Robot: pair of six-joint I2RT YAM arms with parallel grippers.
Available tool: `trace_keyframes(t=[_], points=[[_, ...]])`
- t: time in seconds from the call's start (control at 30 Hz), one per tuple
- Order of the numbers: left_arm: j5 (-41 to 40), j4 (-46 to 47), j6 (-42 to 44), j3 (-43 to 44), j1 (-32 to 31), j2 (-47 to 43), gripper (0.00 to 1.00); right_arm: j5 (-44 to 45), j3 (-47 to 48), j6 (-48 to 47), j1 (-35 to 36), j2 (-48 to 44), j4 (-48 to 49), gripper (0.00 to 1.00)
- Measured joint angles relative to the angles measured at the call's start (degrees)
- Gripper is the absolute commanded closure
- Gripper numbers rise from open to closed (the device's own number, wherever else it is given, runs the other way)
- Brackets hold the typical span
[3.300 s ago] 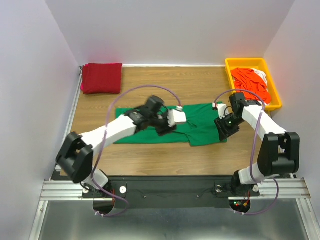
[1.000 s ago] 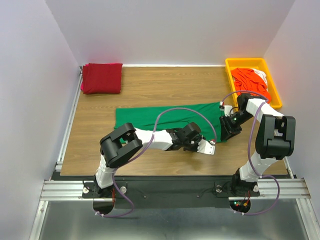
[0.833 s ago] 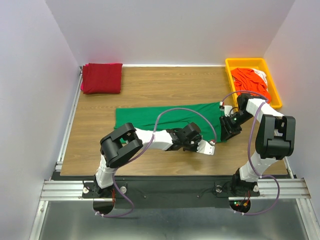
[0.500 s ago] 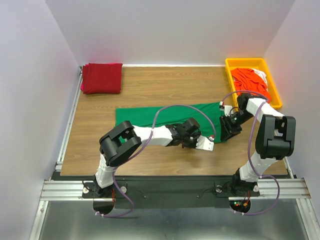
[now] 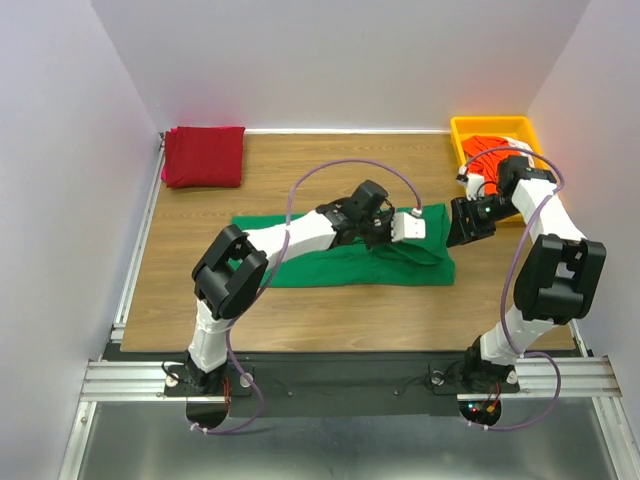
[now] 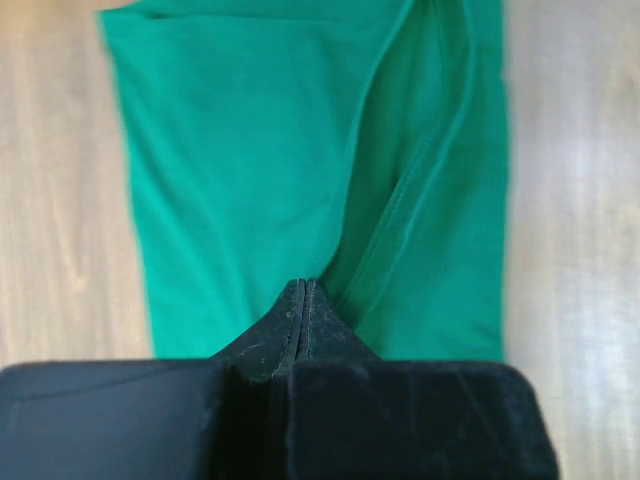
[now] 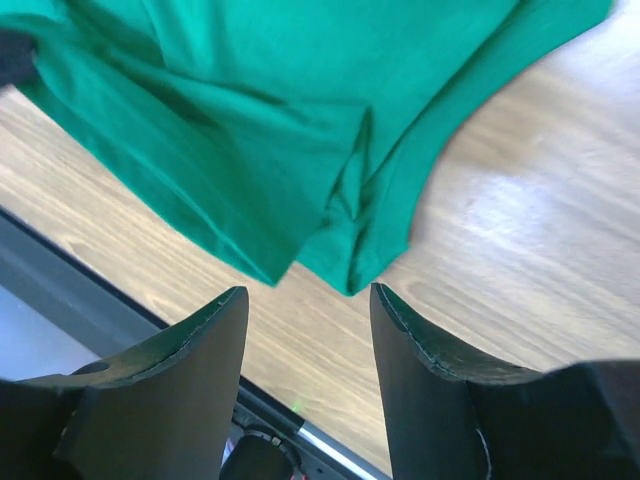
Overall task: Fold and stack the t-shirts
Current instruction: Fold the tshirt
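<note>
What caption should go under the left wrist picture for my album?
Left hand pinches the green t-shirt lying on the wooden table.

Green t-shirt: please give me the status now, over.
Left gripper shut on green t-shirt, pinching a fold. Right gripper open, empty, at its right end. Folded dark red t-shirt apart, back-left corner.

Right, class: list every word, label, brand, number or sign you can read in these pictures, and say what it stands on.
None: no readable text in any view. The green t-shirt, the dark red t-shirt and the yellow tray all look plain and unprinted.
</note>
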Motion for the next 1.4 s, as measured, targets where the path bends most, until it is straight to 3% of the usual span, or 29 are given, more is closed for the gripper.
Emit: trace_keyframes(t=[0.43,0.5,0.57,0.63,0.83,1.07,1.4], points=[[1.38,0.70,-6.19,8.85,8.63,10.45,1.00,-2.12,4.35,-0.17,-1.62,2.01,-0.07,0.48],[1.14,1.09,-6.54,9.35,9.33,11.21,0.93,-2.36,4.04,-0.33,-1.68,2.14,-0.07,0.49],[0.50,1.31,-6.73,10.27,9.92,12.13,0.73,-2.38,3.74,-0.55,-1.73,2.34,-0.13,0.49],[-0.07,1.20,-6.86,10.67,10.05,12.50,0.66,-2.43,3.34,-0.79,-1.75,2.60,-0.02,0.50],[-1.55,0.50,-8.39,10.78,10.60,12.70,0.65,-3.17,1.68,-0.90,-1.73,2.86,0.35,0.53],[-0.81,-1.14,-10.93,7.82,13.57,9.84,0.63,-3.85,1.60,3.61,-0.17,7.28,7.13,0.50],[1.84,-1.88,-14.84,6.43,14.32,5.95,0.62,-7.80,9.38,13.07,2.34,17.59,14.25,0.46]])
